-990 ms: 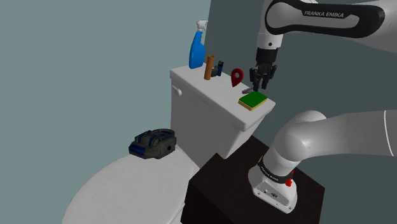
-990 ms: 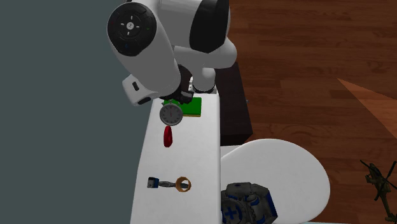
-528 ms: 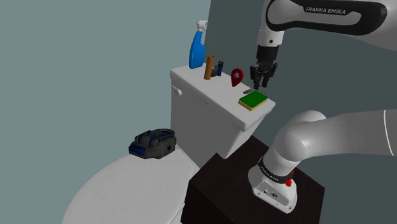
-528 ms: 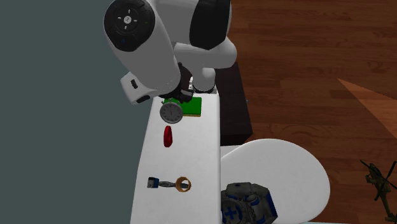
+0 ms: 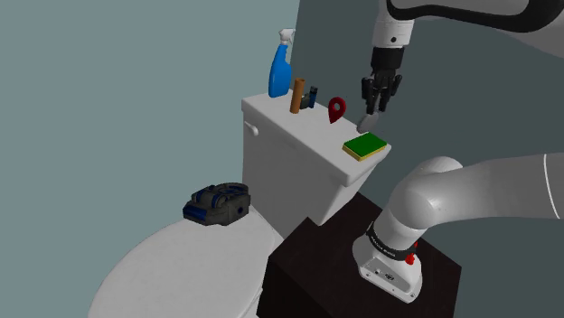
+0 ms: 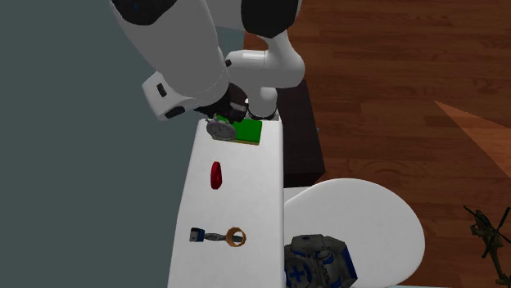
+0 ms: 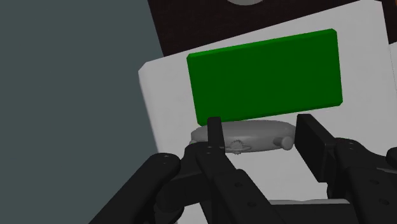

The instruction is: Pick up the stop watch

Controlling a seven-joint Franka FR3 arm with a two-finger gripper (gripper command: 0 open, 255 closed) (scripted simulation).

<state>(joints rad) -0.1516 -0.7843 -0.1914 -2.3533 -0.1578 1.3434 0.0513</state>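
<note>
Hand (image 7: 262, 140) clasps stop watch (image 7: 249, 135) between fingers (image 7: 215, 130).

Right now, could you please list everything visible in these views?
round grey stopwatch: one, grey, in the gripper, above the tank
green sponge, yellow underside: one, tank's end by the stand
red pin-shaped marker: one, red, on tank
brown cylinder: one, brown, upright on tank
small dark-blue item: one, beside the cylinder
blue spray bottle: one, blue, tank's far end
white toilet: one, white, beside the stand
blue-grey blocky object: one, on toilet's cover
dark toy helicopter: one, on wooden floor
black two-finger gripper: one, black, shut on the stopwatch
</note>
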